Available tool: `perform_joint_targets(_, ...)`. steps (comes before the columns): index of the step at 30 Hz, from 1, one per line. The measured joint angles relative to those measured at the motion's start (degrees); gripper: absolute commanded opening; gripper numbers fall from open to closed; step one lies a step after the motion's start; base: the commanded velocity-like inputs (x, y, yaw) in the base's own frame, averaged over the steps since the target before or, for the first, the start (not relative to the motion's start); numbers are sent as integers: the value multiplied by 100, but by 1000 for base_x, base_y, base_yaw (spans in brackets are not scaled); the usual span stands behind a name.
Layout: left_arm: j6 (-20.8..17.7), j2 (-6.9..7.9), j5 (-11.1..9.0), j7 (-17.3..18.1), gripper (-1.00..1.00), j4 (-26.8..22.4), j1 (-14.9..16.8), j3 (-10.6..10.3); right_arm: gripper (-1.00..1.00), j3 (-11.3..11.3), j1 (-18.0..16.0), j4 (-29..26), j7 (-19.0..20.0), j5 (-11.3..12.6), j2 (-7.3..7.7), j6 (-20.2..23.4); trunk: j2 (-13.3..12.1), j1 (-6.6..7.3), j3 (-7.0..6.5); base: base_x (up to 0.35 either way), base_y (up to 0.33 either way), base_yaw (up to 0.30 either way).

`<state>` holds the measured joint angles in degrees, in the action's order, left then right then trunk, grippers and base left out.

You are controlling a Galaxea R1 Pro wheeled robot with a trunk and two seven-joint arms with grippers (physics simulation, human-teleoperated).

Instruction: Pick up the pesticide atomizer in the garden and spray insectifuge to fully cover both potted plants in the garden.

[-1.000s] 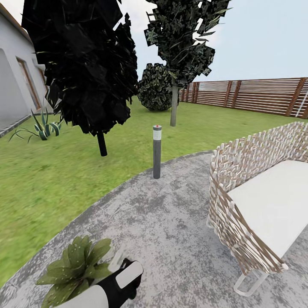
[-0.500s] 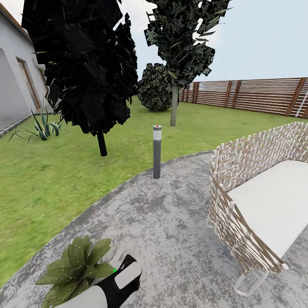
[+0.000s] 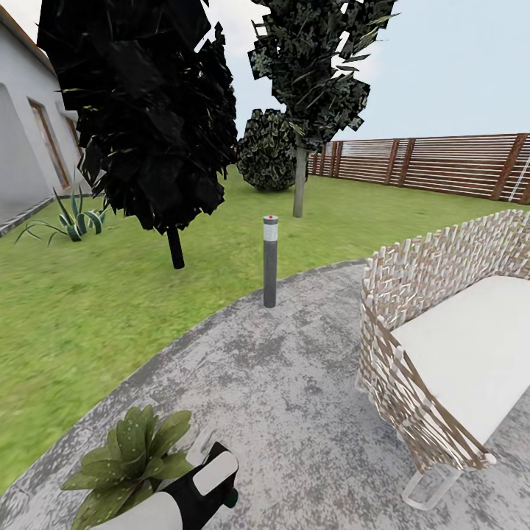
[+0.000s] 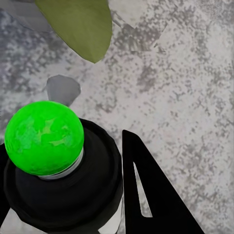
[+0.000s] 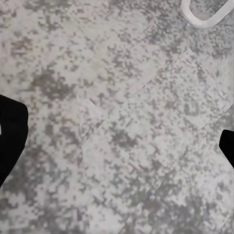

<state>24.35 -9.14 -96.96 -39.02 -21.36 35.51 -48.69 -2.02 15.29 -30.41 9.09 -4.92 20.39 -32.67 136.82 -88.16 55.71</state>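
One potted plant (image 3: 136, 453), a low rosette of speckled green leaves, stands on the paved patio (image 3: 294, 397) at the near left. Beside it on the right is my left gripper (image 3: 213, 478), black and white. In the left wrist view this gripper (image 4: 73, 195) is shut on the pesticide atomizer (image 4: 63, 190), a dark round bottle topped by a bright green ball. A broad leaf (image 4: 78, 24) hangs just beyond it. My right gripper (image 5: 117, 141) is open over bare paving, its dark fingertips (image 5: 9, 136) far apart.
A grey bollard lamp (image 3: 270, 261) stands at the patio's edge ahead. A woven wicker seat (image 3: 442, 346) takes up the right side, its white leg loop (image 5: 204, 12) near my right gripper. Lawn (image 3: 88, 309), dark trees (image 3: 147, 110), a striped agave (image 3: 73, 221) and the slatted fence (image 3: 442, 165) lie beyond.
My left gripper has turned and sunk slightly beside the plant. The atomizer's green spot now shows lower and further right on the gripper. The camera has held still.
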Motion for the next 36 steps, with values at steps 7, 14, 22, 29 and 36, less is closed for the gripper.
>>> perform_joint_targets(7, 7, 0, 5, 6, -100, -2, 0, 0, 100, 0, 0, 0, 3, 0, 0, -1, 0, 0, 0, 0, 0, 0)
perform_joint_targets(14, 21, 9, 11, 7, -100, -5, 0, -8, 100, 0, 0, 0, 5, 0, 0, -1, 0, 0, 0, 1, -25, 0)
perform_joint_targets(22, 11, 34, 10, 85, -100, -2, 0, -12, 100, 0, 0, 0, 5, 0, 0, 1, 0, 0, 0, 36, -99, 0)
perform_joint_targets(29, 40, 48, 77, -460, -100, -134, 0, 6, 100, 0, 0, 4, 5, 3, 0, 5, 0, 0, 0, 0, -1, 0)
perform_joint_targets(36, 813, 357, 139, -1569, -100, -1297, -9, -95, 100, 0, 0, 9, 5, 9, 0, 4, 0, 0, 0, 0, 0, 0)
